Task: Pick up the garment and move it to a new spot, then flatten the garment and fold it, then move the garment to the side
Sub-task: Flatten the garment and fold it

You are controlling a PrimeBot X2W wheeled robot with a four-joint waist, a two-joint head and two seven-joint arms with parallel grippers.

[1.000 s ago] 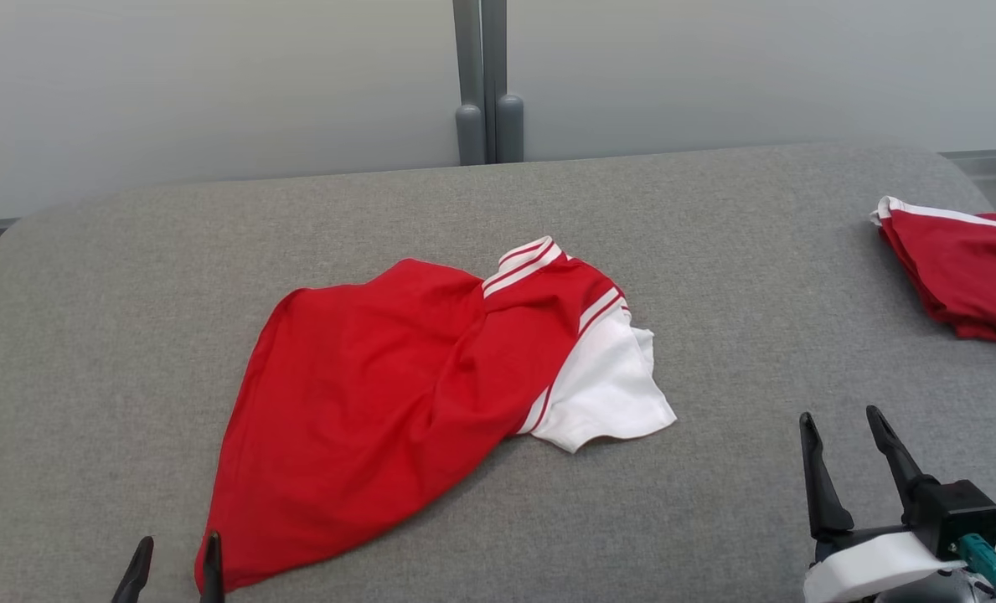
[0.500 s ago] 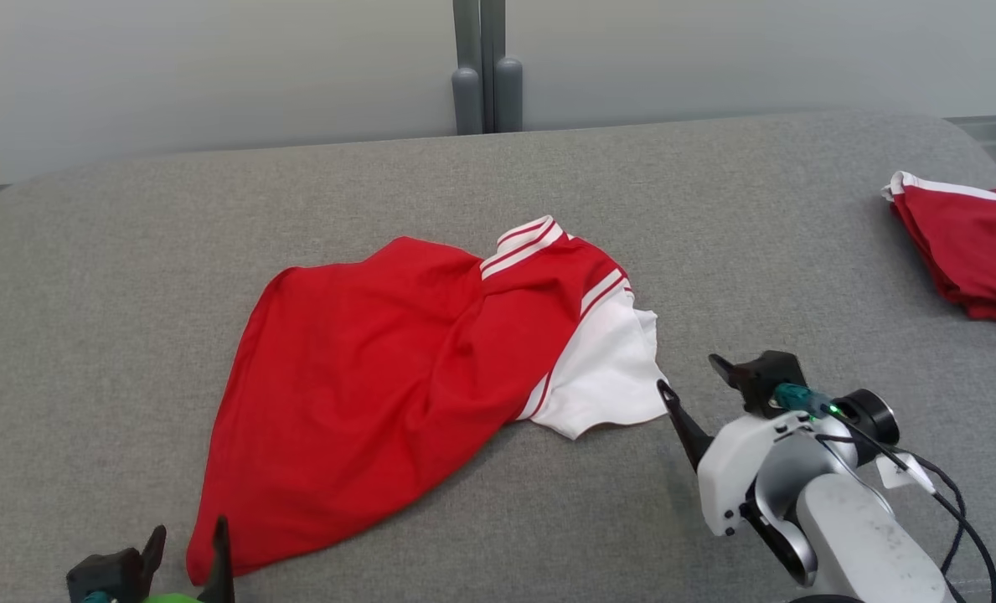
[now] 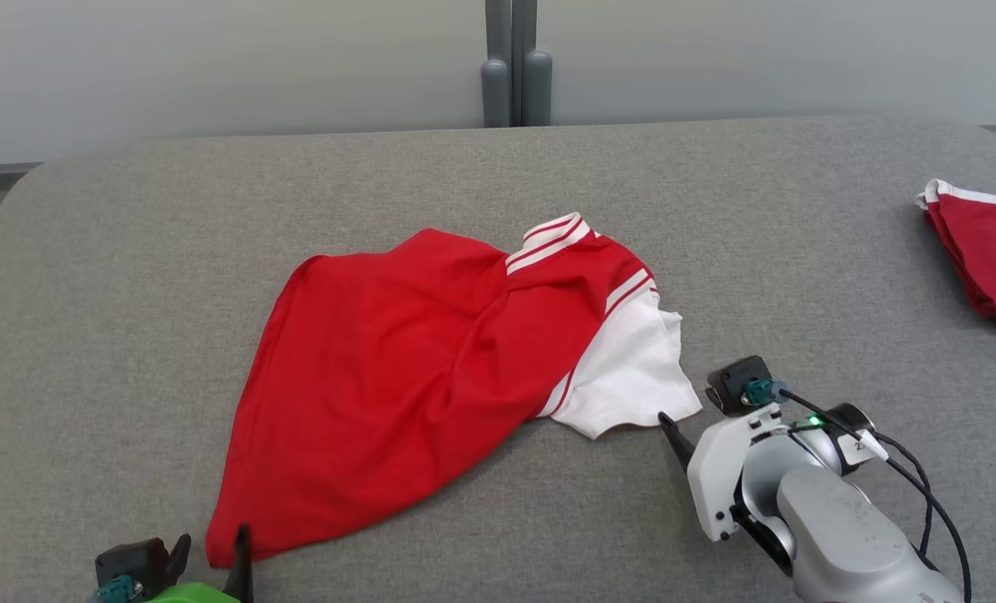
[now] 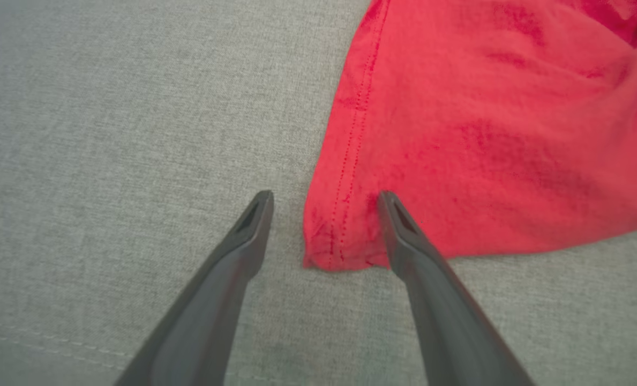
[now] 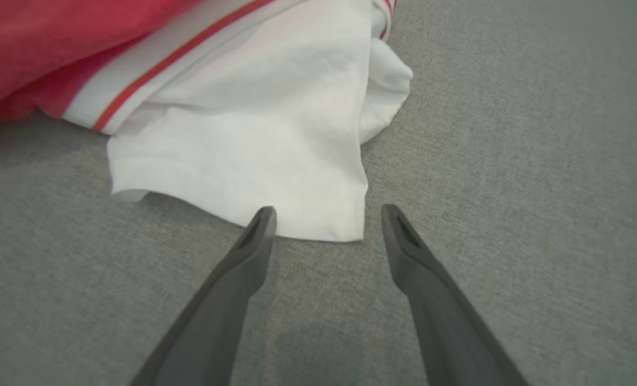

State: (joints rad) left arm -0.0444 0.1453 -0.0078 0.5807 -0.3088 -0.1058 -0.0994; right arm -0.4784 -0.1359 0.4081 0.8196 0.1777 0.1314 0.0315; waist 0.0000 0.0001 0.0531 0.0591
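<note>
Surface [image 3: 129, 251]: grey woven padding with rounded far corners, set before a pale wall.
Garment [image 3: 430, 368]: red shirt lying rumpled near the middle of the surface, striped collar [image 3: 552, 239] toward the wall, hem toward the robot.
Sleeve [image 5: 254, 161]: white, with a red-and-white band where it joins the body; spread on the shirt's right side, cuff facing the right arm.
Left gripper [image 4: 324, 197]: fingers apart, holding nothing; they straddle the shirt's near hem corner, one finger over bare padding, the other over red cloth. Contact cannot be judged.
Right gripper [image 5: 327, 210]: fingers apart, holding nothing; tips at the cuff edge, with the cuff's corner between them.
Second shirt [image 3: 988, 260]: red with white trim, folded, at the surface's right edge, well apart from the first.
</note>
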